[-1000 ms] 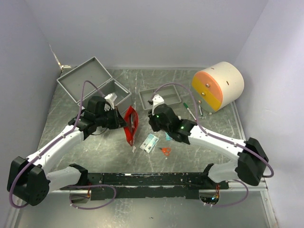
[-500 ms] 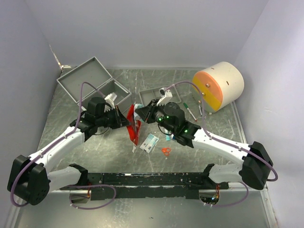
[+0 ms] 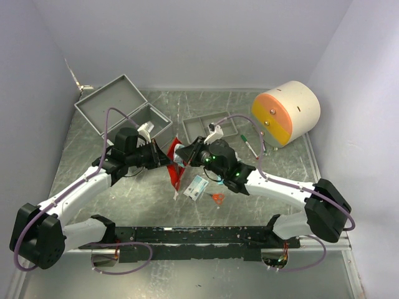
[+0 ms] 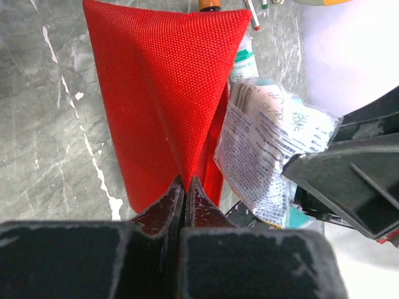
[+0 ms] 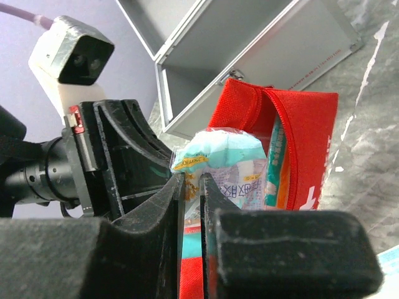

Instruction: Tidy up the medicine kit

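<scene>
Just left of mid-table: the left wrist view shows the left gripper (image 4: 185, 187) clamped tight on a fold of the red pouch (image 4: 168, 93), a pinch the overhead view buries under both arms. The right gripper (image 5: 193, 187) squeezes a clear printed packet (image 5: 218, 152) at the pouch's open zip mouth, with the grey case (image 5: 249, 56) lying open to the far left. Packet print is too small to read; the pouch's contents are mostly hidden.
</scene>
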Available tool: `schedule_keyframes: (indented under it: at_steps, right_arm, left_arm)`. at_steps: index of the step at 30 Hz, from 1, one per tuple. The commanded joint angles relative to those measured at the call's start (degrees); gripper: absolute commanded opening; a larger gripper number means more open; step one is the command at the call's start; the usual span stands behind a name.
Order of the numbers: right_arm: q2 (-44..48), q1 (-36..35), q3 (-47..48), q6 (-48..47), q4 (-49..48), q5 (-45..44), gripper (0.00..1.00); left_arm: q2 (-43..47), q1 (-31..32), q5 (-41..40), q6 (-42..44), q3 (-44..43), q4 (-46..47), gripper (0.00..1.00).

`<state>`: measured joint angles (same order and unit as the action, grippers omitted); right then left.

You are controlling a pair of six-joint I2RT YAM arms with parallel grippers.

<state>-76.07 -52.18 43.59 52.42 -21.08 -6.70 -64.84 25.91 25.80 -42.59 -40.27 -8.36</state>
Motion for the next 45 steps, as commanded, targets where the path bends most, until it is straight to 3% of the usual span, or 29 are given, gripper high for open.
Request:
schedule_keyframes:
  at_steps: [1, 14, 33, 36, 41, 45]
  right_arm:
    - [-0.5, 0.0, -1.5, 2.8, -2.5, -2.6, 0.04]
    - [-0.2, -0.2, -3.9, 19.0, 0.7, -6.4, 0.03]
    - [1.9, -5.4, -9.0, 20.4, 0.9, -10.0, 0.05]
    - [1.1, -5.4, -8.5, 20.7, 2.4, -10.6, 0.11]
    - [2.2, -5.5, -4.3, 17.3, 9.5, -13.4, 0.35]
    - [5.5, -5.5, -3.4, 13.4, 10.7, -13.8, 0.41]
  left_arm:
    - [0.6, -0.4, 2.1, -0.8, 0.2, 3.4, 0.07]
    - [0.8, -0.4, 4.2, -0.7, 0.9, 7.5, 0.07]
    - [-0.3, -0.4, 4.8, -3.2, -0.4, 11.2, 0.07]
    - [-0.4, -0.4, 4.9, -3.3, -0.7, 11.3, 0.07]
    - [-0.8, -0.4, 6.0, -2.2, -1.0, 10.4, 0.07]
    - [-1.1, -0.4, 6.2, -0.6, -0.9, 9.3, 0.07]
